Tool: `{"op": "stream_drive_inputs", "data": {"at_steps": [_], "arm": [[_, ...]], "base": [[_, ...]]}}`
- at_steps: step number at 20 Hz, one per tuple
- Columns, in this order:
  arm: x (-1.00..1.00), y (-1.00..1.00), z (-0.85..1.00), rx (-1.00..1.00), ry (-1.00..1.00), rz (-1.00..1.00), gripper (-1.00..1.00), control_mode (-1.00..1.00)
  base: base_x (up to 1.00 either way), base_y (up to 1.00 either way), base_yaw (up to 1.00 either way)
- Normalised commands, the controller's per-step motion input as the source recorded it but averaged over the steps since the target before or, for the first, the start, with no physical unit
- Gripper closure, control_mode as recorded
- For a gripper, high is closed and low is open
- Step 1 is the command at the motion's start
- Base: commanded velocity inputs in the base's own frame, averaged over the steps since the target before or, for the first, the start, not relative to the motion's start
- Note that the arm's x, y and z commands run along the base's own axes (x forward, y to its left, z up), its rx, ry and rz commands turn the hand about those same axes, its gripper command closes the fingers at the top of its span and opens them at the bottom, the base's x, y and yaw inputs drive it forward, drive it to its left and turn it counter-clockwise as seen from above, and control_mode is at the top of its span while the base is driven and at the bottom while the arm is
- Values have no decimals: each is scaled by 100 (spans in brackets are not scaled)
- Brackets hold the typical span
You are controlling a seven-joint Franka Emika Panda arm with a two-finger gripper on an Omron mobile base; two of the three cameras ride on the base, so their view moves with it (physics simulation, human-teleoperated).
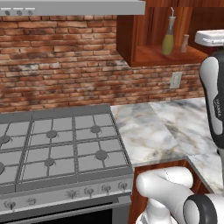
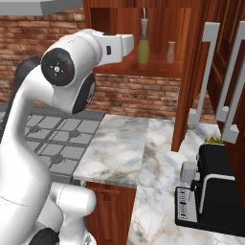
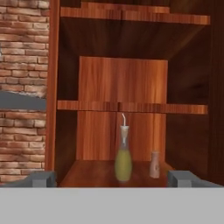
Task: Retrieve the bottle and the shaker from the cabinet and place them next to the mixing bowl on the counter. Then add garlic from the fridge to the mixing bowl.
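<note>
The cabinet (image 1: 148, 54) stands open on the brick wall (image 1: 57, 61), above the marble counter (image 1: 148, 131). On its lower shelf the bottle (image 3: 123, 164) stands upright, its thin spout rising from a long neck. The shaker (image 3: 154, 165) stands upright just beside it on the right, apart from it and much shorter. From the left base view the same pair show at the shelf's right end: bottle (image 1: 168, 40), then shaker (image 1: 185, 43).

The gripper (image 3: 112, 178) is raised level with the shelf and faces into the cabinet from outside it. Its two fingers (image 3: 42, 178) stand wide apart, with nothing between them; the bottle sits roughly midway in the gap, well back from the tips.

A gas stove (image 1: 57, 148) adjoins the counter on the left. A dark coffee machine sits at the counter's right end, below tall cupboard doors with long grey handles (image 2: 206, 67).
</note>
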Motion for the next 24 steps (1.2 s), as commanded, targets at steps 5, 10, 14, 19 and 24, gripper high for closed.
{"op": "stream_drive_inputs", "data": {"at_steps": [5,10,14,19,24], "arm": [[19,0,0,0,-8,-1,-100,-100],[11,0,0,0,1,-1,-100,-100],[21,-2,-10,0,11,-7,-100,-100],[27,-11,-25,3,14,-11,-100,-100],[42,-8,-38,1,-1,-7,-100,-100]], "base": [[0,0,0],[0,0,0],[0,0,0],[0,0,0],[0,0,0]]}}
